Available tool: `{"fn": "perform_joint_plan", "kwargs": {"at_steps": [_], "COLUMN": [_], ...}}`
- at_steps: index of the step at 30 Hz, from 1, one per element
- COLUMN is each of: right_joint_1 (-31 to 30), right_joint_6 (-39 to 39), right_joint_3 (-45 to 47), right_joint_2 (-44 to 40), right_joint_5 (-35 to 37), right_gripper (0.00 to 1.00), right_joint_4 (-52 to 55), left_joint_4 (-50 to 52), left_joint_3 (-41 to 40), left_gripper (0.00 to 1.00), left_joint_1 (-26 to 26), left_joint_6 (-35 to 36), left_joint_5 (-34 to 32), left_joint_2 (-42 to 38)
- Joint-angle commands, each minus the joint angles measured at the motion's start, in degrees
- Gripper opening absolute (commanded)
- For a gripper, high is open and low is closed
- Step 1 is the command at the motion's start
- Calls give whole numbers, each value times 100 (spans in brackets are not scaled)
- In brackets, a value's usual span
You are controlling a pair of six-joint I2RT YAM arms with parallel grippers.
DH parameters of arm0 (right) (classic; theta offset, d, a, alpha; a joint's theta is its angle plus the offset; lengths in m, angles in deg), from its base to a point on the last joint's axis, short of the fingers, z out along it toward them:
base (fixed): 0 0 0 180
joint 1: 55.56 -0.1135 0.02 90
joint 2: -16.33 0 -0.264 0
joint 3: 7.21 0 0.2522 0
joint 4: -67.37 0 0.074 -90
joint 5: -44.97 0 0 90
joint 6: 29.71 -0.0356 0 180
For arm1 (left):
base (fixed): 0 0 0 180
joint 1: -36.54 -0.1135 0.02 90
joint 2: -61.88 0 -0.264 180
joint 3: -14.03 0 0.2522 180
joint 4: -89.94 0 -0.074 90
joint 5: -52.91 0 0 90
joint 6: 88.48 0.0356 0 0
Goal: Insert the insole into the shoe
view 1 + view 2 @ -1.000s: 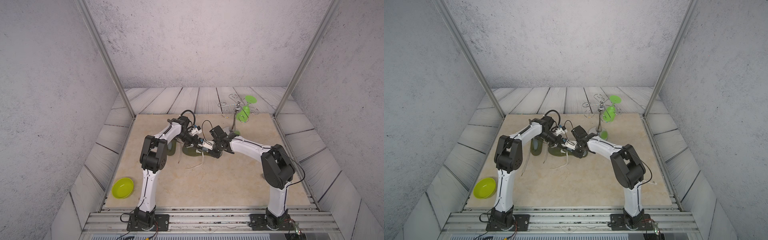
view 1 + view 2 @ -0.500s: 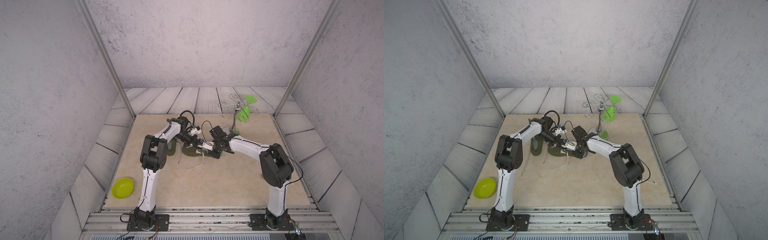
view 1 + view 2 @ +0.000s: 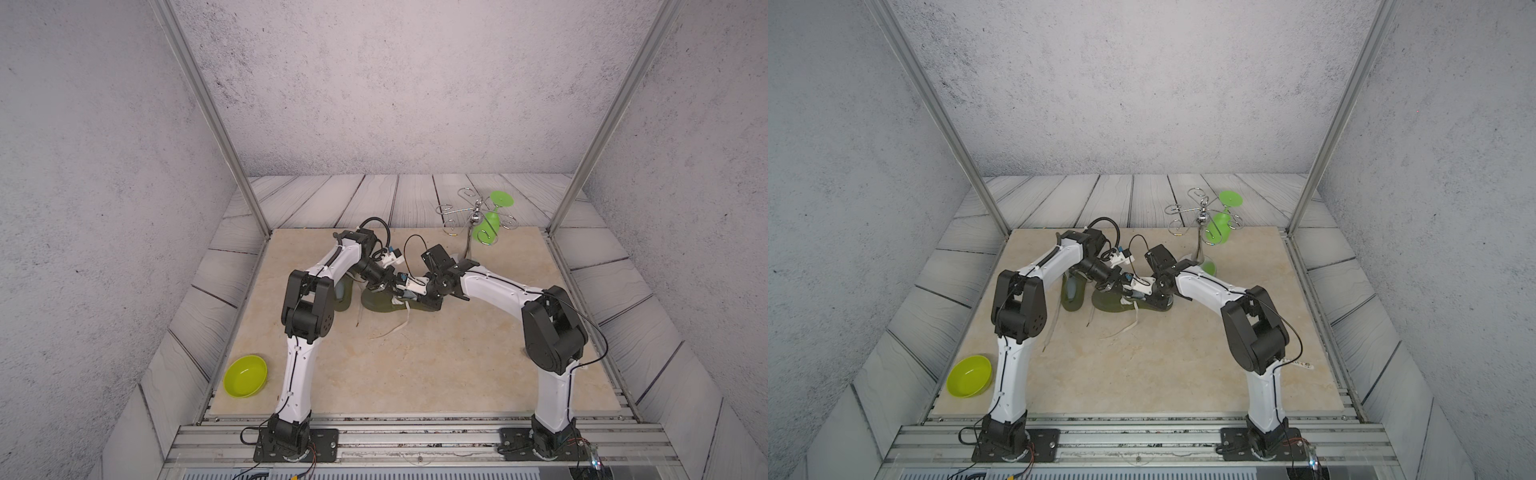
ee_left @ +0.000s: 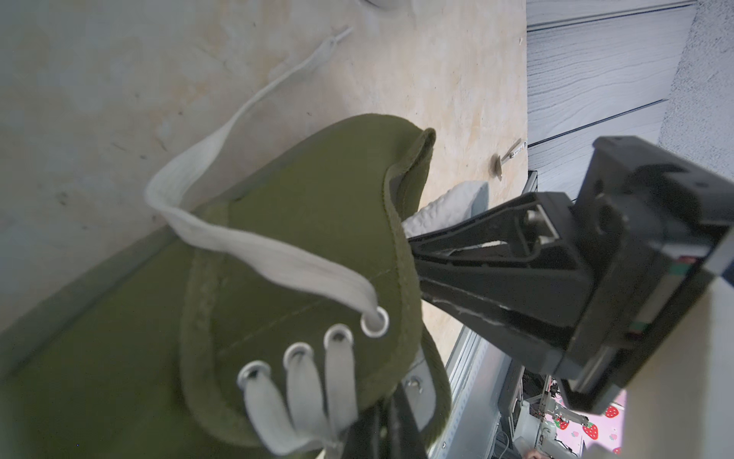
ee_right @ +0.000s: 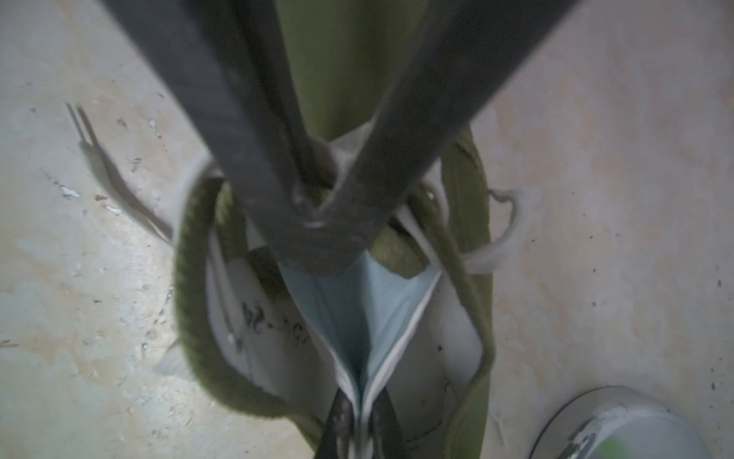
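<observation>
An olive green shoe (image 3: 380, 307) (image 3: 1113, 305) lies on the tan table top with both grippers meeting over its opening. In the left wrist view my left gripper (image 4: 387, 413) is shut on the shoe's tongue (image 4: 317, 246) beside the laced eyelets. In the right wrist view my right gripper (image 5: 359, 417) is shut on the pale blue insole (image 5: 357, 314). The insole is folded lengthwise and its front reaches into the shoe's opening (image 5: 278, 318). In both top views the left gripper (image 3: 392, 282) and the right gripper (image 3: 409, 291) almost touch.
A second olive shoe (image 3: 344, 299) lies behind the left arm. White laces (image 3: 395, 328) trail toward the front. A yellow-green bowl (image 3: 245, 376) sits at the front left. A wire rack (image 3: 469, 216) holding a green glass (image 3: 488, 224) stands at the back right.
Almost nothing differs. The right arm's elbow has shifted slightly, and both grippers stay shut at the shoe's opening.
</observation>
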Motion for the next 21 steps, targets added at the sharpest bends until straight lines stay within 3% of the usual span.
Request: {"fn": "perform_joint_plan", "kwargs": {"at_steps": [1,12,21], "right_joint_1": [-39,-200,-303], "right_joint_6": [123,378,845], "right_joint_3": [-252,-364,-451], "right_joint_2": [290,656,848], "right_joint_5": [-429,-668,-453], "right_gripper": [5,4,6], "right_joint_4": [-647,-1071,-1449], "left_joint_4": [339,450,631], "left_joint_3": [172,348,483], "left_gripper": [0,0,0], "left_joint_1": [14,-108,-113], "left_joint_6": [275,457,574], "left_joint_5": [352,491,523], "left_joint_2": [212,480,602]}}
